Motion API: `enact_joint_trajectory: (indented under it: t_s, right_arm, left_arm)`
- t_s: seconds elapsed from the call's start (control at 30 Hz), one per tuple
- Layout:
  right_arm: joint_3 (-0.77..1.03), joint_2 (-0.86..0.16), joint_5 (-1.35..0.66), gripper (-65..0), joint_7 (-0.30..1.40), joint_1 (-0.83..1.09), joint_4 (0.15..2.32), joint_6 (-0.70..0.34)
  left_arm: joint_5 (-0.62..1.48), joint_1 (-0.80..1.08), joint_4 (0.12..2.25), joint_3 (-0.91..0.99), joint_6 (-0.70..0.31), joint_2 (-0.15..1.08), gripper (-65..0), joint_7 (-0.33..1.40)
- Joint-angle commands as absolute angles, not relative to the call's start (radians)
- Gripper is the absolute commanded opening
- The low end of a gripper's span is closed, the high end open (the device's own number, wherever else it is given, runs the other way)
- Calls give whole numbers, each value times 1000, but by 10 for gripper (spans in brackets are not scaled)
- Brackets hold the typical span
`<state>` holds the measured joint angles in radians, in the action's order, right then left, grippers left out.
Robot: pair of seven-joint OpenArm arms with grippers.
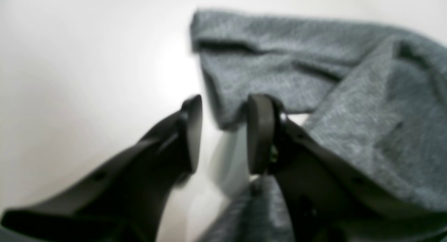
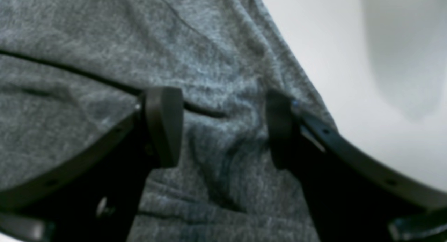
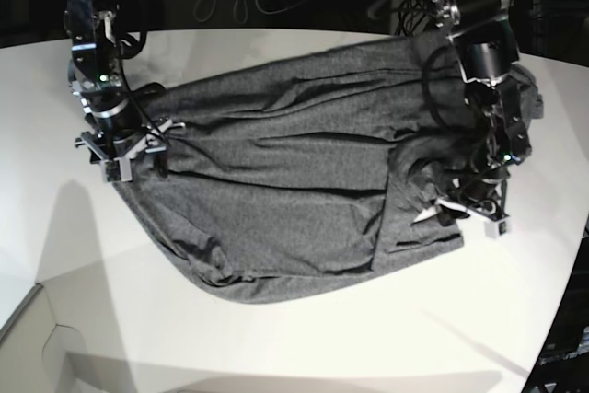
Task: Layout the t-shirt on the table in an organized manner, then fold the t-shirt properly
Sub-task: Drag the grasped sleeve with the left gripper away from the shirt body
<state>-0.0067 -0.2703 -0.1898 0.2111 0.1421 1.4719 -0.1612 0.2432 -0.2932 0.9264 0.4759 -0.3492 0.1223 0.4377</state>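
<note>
L claw [image 1: 223,133]: jaws part open, a clear gap betw. the pads, nothing pinched in it. Wrist view is blurry, but a corner of the t-shirt [image 1: 314,78] hangs/lies just ahead of the gap, its lower edge right at the tip of one pad; can't tell if pad and cloth touch. More grey cloth lies beside and below that same finger, bare white counter [image 1: 77,60] beside the other finger and behind the gap.

R claw [image 2: 223,126]: jaws wide, empty. Grey shirt fills the space betw. and ahead of the pads, with a dark fold line running across just behind one fingertip. The shirt's edge runs diagonally just outside the other finger, counter beyond it.

Base view: shirt [image 3: 294,172] spread across mid counter [image 3: 294,329], wrinkled, not flat, w/ a folded-over flap on the L-claw [image 3: 480,213] side. Each claw sits over an opposite end of the cloth: R claw [image 3: 124,149] at one edge, L claw at the bunched end. Cables and dark gear beyond the counter's far rim.
</note>
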Motion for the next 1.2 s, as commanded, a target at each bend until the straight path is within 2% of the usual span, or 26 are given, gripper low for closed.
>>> enact_joint_trajectory:
  t_s: [0.0, 0.23, 0.27, 0.33, 0.37, 0.43, 0.5, 0.67, 0.97, 1.17]
  right_arm:
    - [-1, -282, -191, -270, 185, 130, 1489, -163]
    - [-4, -282, -191, -270, 185, 127, 1489, -163]
    - [-4, -282, -191, -270, 185, 128, 1489, -163]
    - [-4, -282, -191, -270, 185, 131, 1489, -163]
    - [-4, -282, -191, -270, 185, 131, 1489, -163]
    - [-2, -283, -191, -270, 185, 133, 1489, -163]
    - [-1, -285, -191, -270, 185, 133, 1489, -163]
    - [1, -288, -189, -270, 188, 148, 1489, -163]
    - [2, -288, -189, -270, 189, 150, 1489, -163]
    - [2, -288, -189, -270, 188, 170, 1489, -163]
  left_arm:
    - [231, -315, 912, 473, -349, 128, -438, 453]
    - [225, -386, 762, 473, -355, 130, -449, 450]
    - [225, -395, 748, 473, -357, 131, -480, 450]
    - [225, -423, 728, 476, -354, 133, -621, 449]
    - [225, -440, 717, 476, -351, 133, -650, 441]
    - [225, -478, 693, 473, -349, 145, -631, 406]
    - [223, -526, 665, 473, -349, 148, -650, 364]
    - [223, -661, 608, 466, -349, 166, -649, 262]
    - [225, -920, 492, 211, -349, 200, -649, 151]
    - [226, -997, 475, 180, -349, 183, -646, 142]
